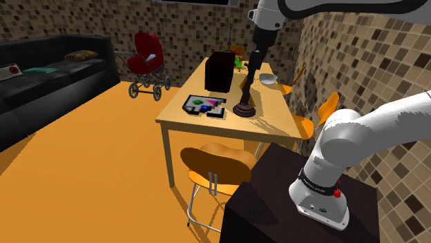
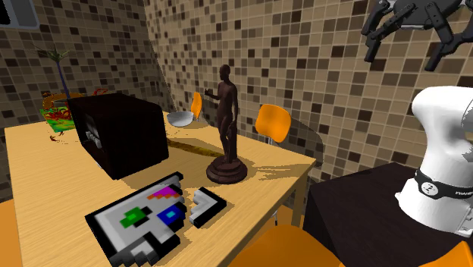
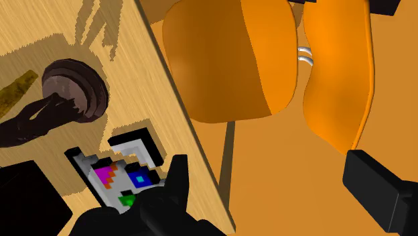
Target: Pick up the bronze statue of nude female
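Note:
The dark bronze statue of a standing nude woman (image 1: 245,96) stands upright on a round base near the wooden table's (image 1: 181,119) edge. In the second exterior view the statue (image 2: 226,114) is beside a black box (image 2: 121,133). My gripper (image 2: 402,47) hangs open high in the air, well off to that view's right of the statue and apart from it. In the shoulder view the gripper (image 1: 253,67) shows just above the statue's head. The wrist view looks down on the statue (image 3: 70,94); the gripper (image 3: 268,164) has nothing between its fingers and hovers past the table edge, over an orange chair (image 3: 228,60).
On the table lie a white pixelated tray with coloured patches (image 1: 205,105), the black box (image 1: 219,69) and a grey bowl (image 1: 268,79). Orange chairs (image 1: 215,162) ring the table. A red pram (image 1: 146,61) and a black sofa (image 1: 48,76) stand across the orange floor.

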Controlling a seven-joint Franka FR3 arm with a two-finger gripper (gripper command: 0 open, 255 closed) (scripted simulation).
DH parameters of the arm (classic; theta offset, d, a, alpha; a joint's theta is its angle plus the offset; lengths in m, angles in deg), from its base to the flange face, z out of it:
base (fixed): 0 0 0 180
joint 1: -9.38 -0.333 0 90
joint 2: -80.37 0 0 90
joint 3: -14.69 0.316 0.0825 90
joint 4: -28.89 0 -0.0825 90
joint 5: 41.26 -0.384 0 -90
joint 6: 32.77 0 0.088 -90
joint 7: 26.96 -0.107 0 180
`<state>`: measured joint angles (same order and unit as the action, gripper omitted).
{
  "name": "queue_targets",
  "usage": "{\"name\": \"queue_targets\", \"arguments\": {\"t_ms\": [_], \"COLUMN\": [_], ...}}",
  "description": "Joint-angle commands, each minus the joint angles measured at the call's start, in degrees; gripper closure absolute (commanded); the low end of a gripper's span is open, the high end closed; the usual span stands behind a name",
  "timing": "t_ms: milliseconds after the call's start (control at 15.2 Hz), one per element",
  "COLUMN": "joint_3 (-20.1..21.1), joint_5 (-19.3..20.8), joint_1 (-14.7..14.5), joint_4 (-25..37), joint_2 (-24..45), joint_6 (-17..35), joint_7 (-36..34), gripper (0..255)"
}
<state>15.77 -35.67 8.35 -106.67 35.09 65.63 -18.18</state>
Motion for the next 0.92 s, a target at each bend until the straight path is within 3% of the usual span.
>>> {"name": "queue_targets", "arguments": {"t_ms": [0, 858], "joint_3": [0.0, -14.41], "joint_5": [0.0, 3.48], "joint_1": [0.0, 3.86], "joint_4": [0.0, 15.37], "joint_2": [0.0, 18.71], "joint_6": [0.0, 4.02], "joint_7": [0.0, 14.69], "gripper": [0, 0]}}
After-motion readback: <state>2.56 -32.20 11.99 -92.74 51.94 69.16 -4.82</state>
